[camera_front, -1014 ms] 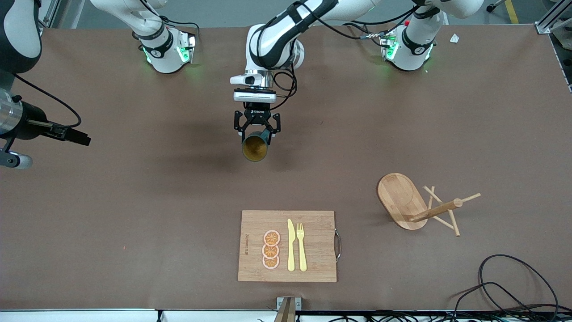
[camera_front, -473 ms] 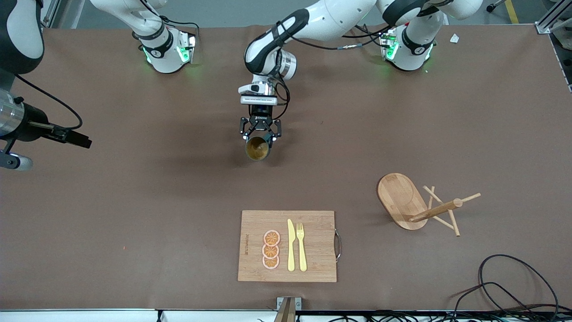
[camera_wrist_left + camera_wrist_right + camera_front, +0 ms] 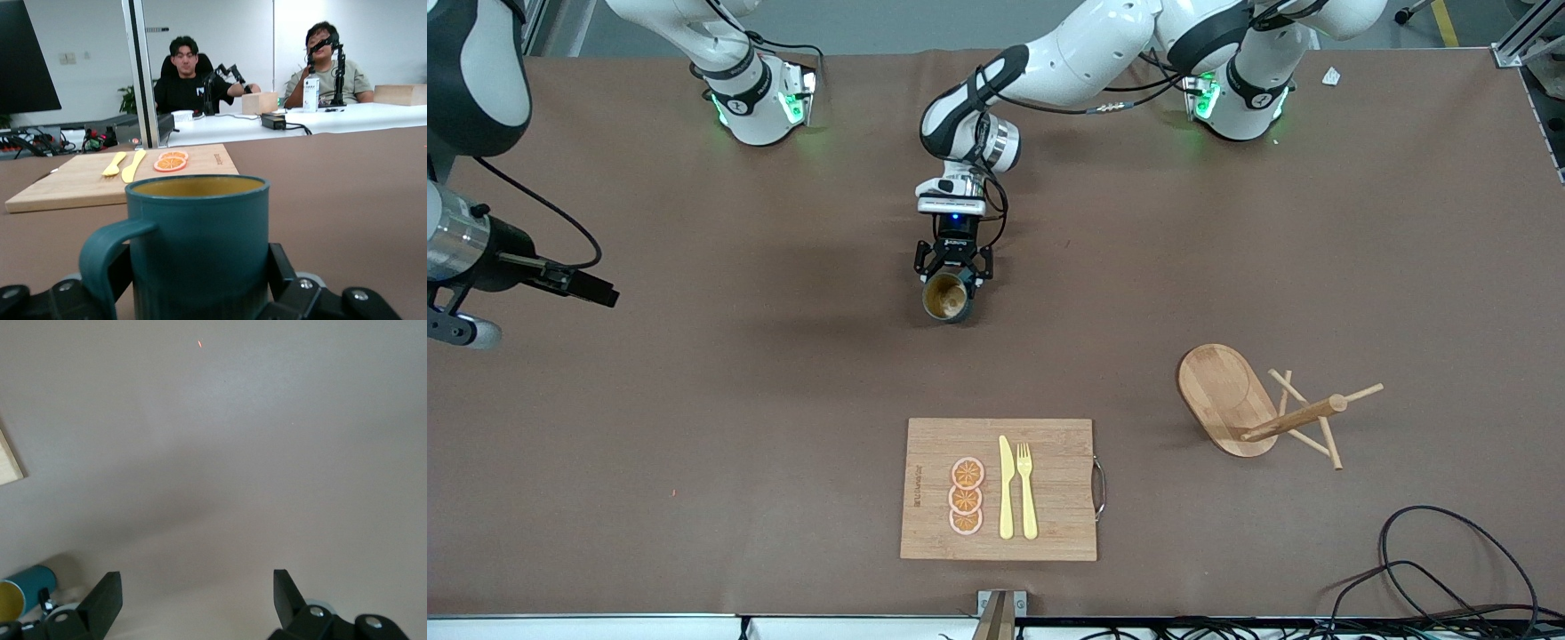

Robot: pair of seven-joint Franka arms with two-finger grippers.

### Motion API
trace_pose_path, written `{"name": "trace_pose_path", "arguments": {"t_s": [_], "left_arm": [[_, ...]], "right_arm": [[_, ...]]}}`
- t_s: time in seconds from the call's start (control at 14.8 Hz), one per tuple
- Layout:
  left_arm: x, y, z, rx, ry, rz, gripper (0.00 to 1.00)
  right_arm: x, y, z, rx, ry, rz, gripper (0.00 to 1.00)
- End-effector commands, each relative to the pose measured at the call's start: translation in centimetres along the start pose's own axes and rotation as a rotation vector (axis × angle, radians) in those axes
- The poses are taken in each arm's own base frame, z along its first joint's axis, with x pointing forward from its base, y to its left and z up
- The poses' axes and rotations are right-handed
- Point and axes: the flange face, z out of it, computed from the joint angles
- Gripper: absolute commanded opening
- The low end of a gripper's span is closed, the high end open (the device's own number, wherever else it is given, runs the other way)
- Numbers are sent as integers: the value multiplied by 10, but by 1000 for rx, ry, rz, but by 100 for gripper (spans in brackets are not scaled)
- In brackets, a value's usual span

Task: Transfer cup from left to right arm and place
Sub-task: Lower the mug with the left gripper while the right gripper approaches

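A: Arm casing? Both arms glossy white, with black bands at the joints and black cables clipped along the links.

B: Bases: green lights glowing on both. Left gripper (image 3: 952,269) black, on a white flange with a silver collar and a small blue light. Right gripper (image 3: 193,593): black fingers, silver screws.

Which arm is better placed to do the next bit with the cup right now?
Left, probably. The left gripper is shut on the cup, upright low over mid-table, so it likely sets or offers it first. The right gripper hangs open over bare table toward its own end, away from the cup.
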Motion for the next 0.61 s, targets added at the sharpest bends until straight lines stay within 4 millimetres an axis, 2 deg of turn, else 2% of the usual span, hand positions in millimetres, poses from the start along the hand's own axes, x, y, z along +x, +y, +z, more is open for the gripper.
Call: {"name": "trace_pose_path", "arguments": {"t_s": [0.0,0.2,0.34,0.41,0.47,0.54], "left_arm": [[-8,6,-3,-8,37,0,60],[-11,6,-4,-3,51,4,61],[-12,6,-6,-1,46,-9,66],[-10,6,-6,5,42,-12,75],[-8,6,-5,8,43,-13,100],[-3,8,-6,8,46,-12,100]], "right_arm": [[-6,-13,5,8,16,26,100],[-9,-36,17,12,30,65,100],[-13,-59,26,17,44,86,100],[-12,-65,34,25,45,99,100],[-13,-71,42,39,48,111,100],[-13,-76,49,46,49,115,100]]}}
